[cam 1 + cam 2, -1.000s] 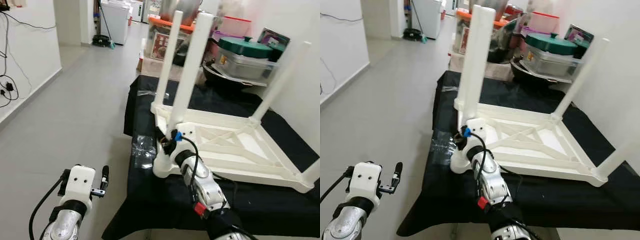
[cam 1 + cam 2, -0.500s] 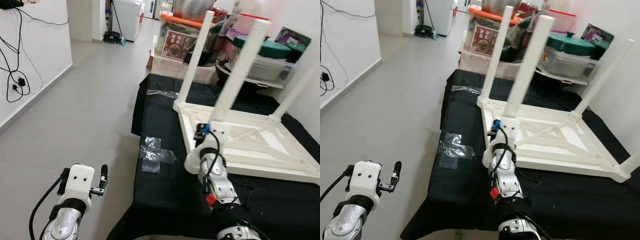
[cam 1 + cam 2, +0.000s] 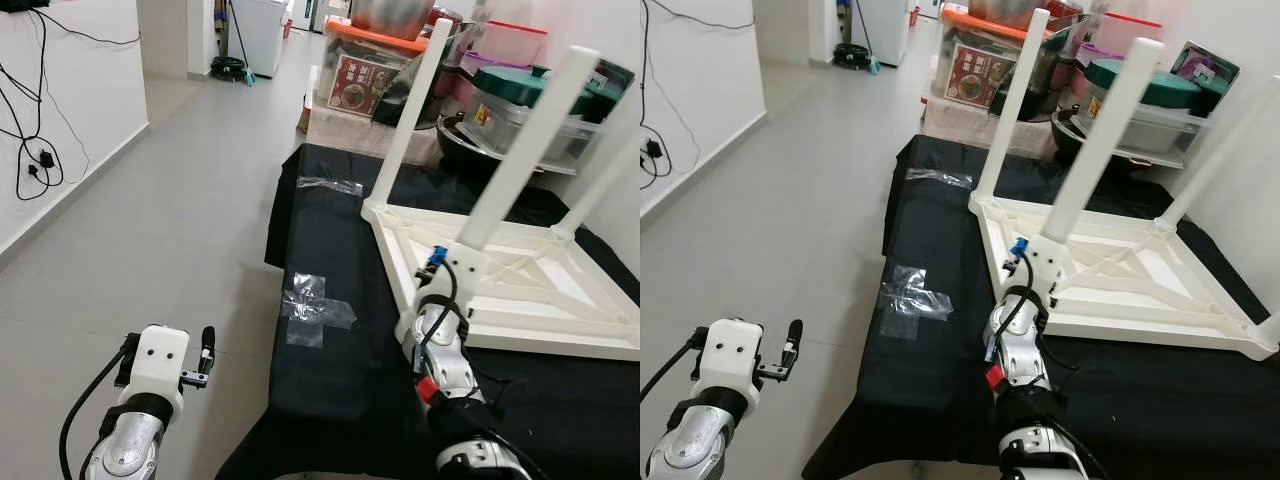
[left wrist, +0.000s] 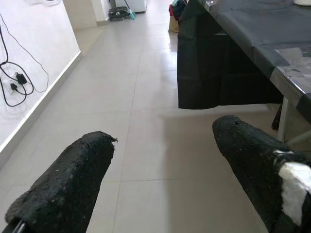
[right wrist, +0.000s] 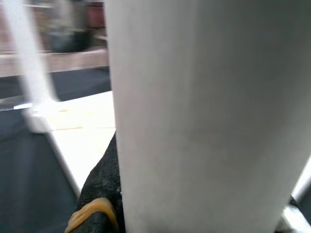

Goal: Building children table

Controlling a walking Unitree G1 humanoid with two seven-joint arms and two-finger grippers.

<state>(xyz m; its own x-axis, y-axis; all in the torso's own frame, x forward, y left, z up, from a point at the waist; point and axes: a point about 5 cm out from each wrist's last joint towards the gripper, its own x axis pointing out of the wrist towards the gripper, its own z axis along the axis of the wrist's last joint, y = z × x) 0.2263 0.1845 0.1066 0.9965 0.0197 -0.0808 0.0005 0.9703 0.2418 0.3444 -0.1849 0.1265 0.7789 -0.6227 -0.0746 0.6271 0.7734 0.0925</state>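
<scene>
Around the near table leg (image 5: 204, 116) the right gripper (image 3: 1040, 262) is closed — the wrist view shows a black finger (image 5: 104, 184) touching it. Upside down on the black cloth (image 3: 330, 390) lies the white children table (image 3: 520, 290), legs pointing up. Over the floor, the left gripper (image 4: 165, 165) hangs open.

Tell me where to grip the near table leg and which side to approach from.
Grip the near leg low on its round shaft, just above the socket on the upturned table frame, coming from the robot's side. It leans away, and low down it wobbles least. The right pincer sits at that spot, black fingers against the leg.
</scene>
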